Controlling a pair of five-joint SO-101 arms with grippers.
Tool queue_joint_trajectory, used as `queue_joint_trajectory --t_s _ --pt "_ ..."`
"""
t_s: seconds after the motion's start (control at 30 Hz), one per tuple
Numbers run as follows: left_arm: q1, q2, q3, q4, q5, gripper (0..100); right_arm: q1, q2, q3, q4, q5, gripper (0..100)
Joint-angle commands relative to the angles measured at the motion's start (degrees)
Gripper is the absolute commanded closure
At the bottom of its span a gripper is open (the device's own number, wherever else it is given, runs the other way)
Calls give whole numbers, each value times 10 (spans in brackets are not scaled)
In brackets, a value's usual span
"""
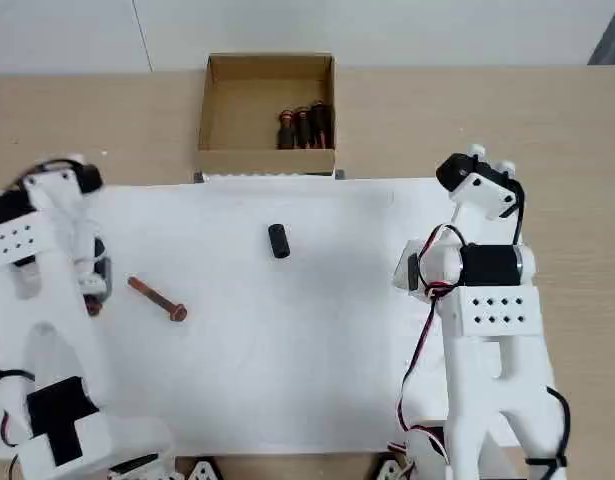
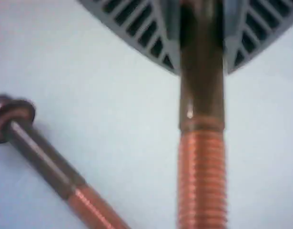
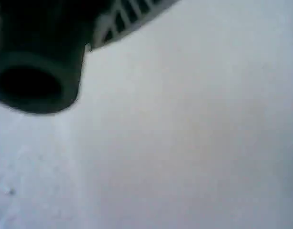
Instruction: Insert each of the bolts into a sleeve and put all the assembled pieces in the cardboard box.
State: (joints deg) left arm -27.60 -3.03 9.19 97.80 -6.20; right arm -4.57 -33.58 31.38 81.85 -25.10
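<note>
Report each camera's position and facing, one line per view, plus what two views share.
High view: fixed above the table, looking down on the white sheet, cardboard box, loose sleeve and loose bolt; the left arm and right arm both show.
Left wrist view: on the left arm's wrist, looking past its ribbed fingers at the sheet; held bolt between them, loose bolt beside.
Right wrist view: on the right arm's wrist, facing the sheet; ribbed finger and held sleeve.
Shared: high and left wrist views both show the loose bolt.
</note>
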Motion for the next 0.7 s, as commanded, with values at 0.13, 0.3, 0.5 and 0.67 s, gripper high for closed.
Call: queue_joint_trajectory --t_s 0.13,0.3,0.5,0.67 --pt "1 -5 -52 22 236 993 0 -21 -4 -20 4 995" --pt "7 -5 -52 21 409 993 0 -21 -4 -28 4 995" --pt "39 -5 -51 -7 587 993 0 -16 -4 -29 1 995" --pt "63 -5 -51 -57 767 993 0 -18 -4 -29 1 995"
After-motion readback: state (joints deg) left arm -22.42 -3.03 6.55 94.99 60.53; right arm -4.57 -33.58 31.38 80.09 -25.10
